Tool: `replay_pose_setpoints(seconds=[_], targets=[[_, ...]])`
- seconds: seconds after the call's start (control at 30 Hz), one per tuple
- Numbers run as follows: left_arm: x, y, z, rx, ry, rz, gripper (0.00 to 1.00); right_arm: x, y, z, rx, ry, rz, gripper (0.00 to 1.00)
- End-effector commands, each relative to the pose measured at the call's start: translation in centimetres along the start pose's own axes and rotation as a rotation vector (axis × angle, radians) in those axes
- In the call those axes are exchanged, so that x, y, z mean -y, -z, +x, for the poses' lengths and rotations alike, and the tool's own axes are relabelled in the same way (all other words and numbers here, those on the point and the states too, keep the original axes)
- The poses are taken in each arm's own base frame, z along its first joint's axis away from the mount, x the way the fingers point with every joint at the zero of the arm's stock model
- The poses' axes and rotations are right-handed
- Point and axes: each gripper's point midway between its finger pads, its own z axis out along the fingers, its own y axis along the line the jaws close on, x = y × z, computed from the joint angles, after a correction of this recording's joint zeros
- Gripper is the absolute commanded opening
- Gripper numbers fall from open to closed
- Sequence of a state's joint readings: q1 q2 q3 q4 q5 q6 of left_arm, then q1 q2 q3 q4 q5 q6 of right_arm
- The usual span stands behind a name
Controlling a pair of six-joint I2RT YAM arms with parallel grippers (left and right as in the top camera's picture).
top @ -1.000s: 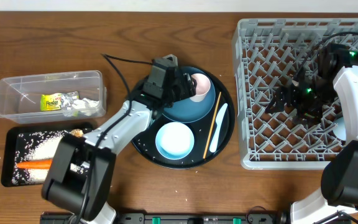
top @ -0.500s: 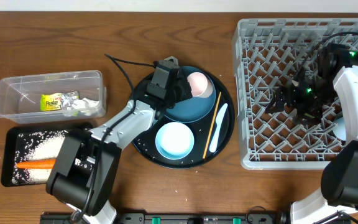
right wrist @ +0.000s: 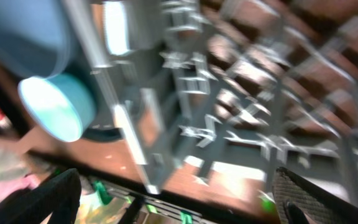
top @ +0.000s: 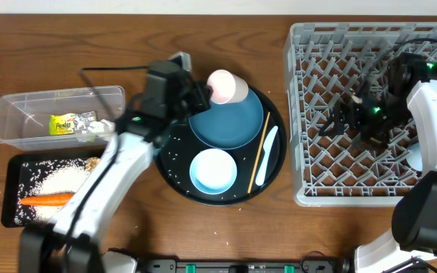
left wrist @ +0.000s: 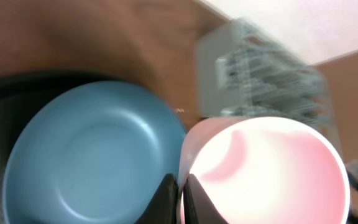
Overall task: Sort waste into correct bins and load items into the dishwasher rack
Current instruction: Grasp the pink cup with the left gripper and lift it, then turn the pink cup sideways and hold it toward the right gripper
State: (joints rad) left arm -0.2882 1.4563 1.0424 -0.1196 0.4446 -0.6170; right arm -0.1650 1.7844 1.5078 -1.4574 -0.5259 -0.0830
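The left gripper point(top: 200, 94) is clenched on the rim of the pale-pink cup point(top: 227, 86), holding it tipped sideways over the far edge of the large round dark-blue plate point(top: 230, 123), its long axis running left-right with the base pointing right, while the right gripper's point(top: 341, 120) 2 fingers hang spread wide over the square light-grey lattice dishwasher rack point(top: 297, 91).

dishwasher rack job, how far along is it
Done: wrapper in the clear tub, carrot and rice in the black tray. In hand: left claw holds the pink cup. Left: blue plate, bowl, utensil and chopstick on the round tray, not yet in the rack.
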Motion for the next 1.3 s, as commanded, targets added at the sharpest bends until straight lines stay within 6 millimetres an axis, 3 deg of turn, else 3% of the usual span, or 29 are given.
replay_pose_setpoints(seconds=[0.0,0.1,0.27,0.43,0.6,0.97,1.27], targets=[[4.4,3.8,0.5,-0.079,-0.104,0.246,0.06,-8.0,2.1,0.0,0.116,0.362,-0.433,0.91],[6.2,6.4,0.7,-0.134,-0.111,0.399,0.06,-12.2,4.8,0.6,0.249,0.564,-0.703,0.92],[8.7,8.8,2.4,-0.267,-0.155,0.637,0.07,-14.9,7.1,0.8,0.391,0.707,-0.873,0.92],[9.6,9.6,3.0,-0.309,-0.176,0.712,0.06,-17.4,7.4,1.6,0.431,0.804,-0.960,0.92],[10.4,9.6,3.5,-0.321,-0.202,0.738,0.06,-19.3,6.0,2.5,0.405,0.916,-0.975,0.89],[11.9,7.6,4.4,-0.283,-0.239,0.680,0.06,-21.0,4.8,3.7,0.366,0.998,-0.995,0.86],[11.2,7.3,3.7,-0.257,-0.228,0.651,0.06,-21.1,4.7,3.9,0.346,0.973,-1.000,0.88]])
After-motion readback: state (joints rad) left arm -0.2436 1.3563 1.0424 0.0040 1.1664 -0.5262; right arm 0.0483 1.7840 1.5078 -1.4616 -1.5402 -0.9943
